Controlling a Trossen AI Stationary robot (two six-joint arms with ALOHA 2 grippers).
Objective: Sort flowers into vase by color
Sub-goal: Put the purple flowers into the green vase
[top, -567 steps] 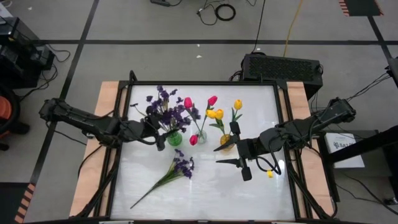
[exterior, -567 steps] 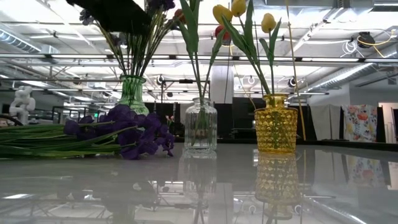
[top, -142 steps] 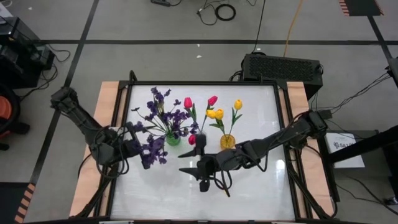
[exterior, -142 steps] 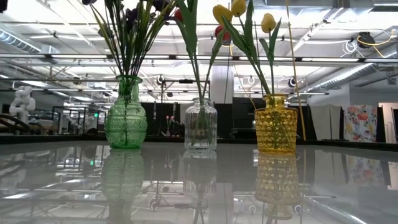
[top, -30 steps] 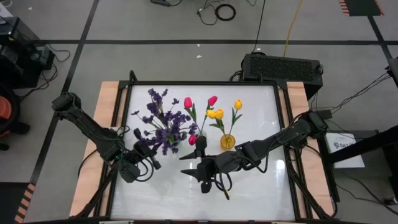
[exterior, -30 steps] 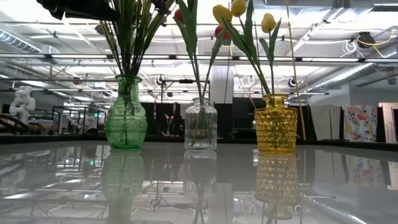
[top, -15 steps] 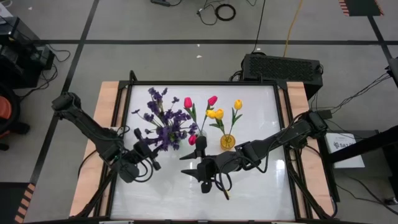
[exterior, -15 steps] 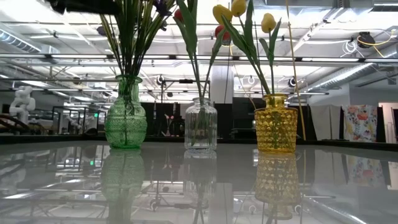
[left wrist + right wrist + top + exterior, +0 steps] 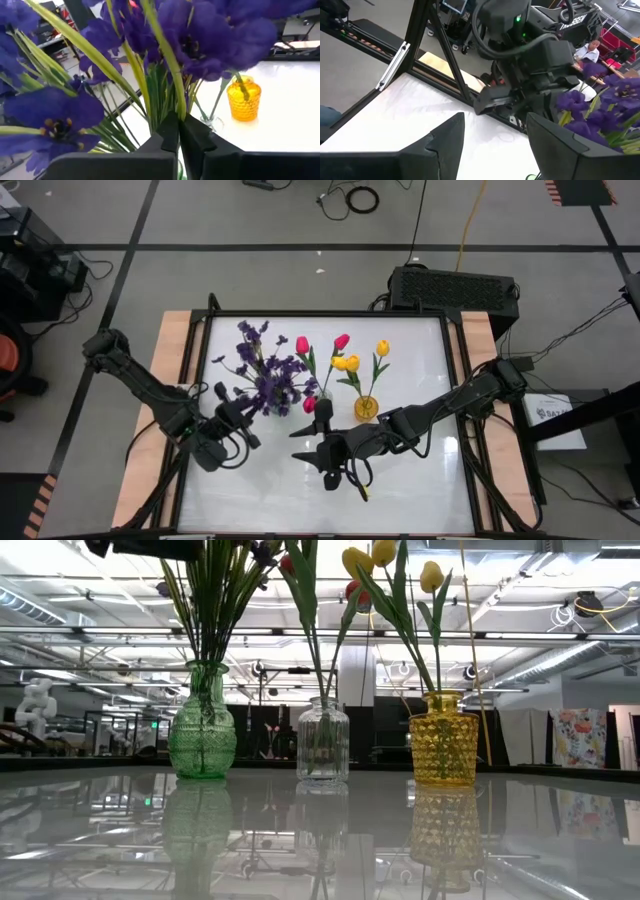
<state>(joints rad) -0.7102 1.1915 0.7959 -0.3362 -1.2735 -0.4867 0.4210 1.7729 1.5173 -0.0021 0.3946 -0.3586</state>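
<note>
Your left gripper [image 9: 178,131] is pinched shut right against the purple flowers [image 9: 263,370], which stand in the green vase [image 9: 202,730] just ahead of its tips. Nudge the stems gently so they settle upright, then back away without snagging leaves. Your right gripper [image 9: 495,127] waits with fingers spread, empty, near the table's middle.

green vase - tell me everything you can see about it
The green vase is translucent green glass with a beaded, textured body, a round belly, a narrower neck and a flared foot. It stands upright on the glossy white table, leftmost in the row of three vases as seen from the low view, apart from the clear vase beside it. Green stems of the purple flowers rise from its mouth. The left gripper is shut beside the bunch; nothing else touches the vase.
</note>
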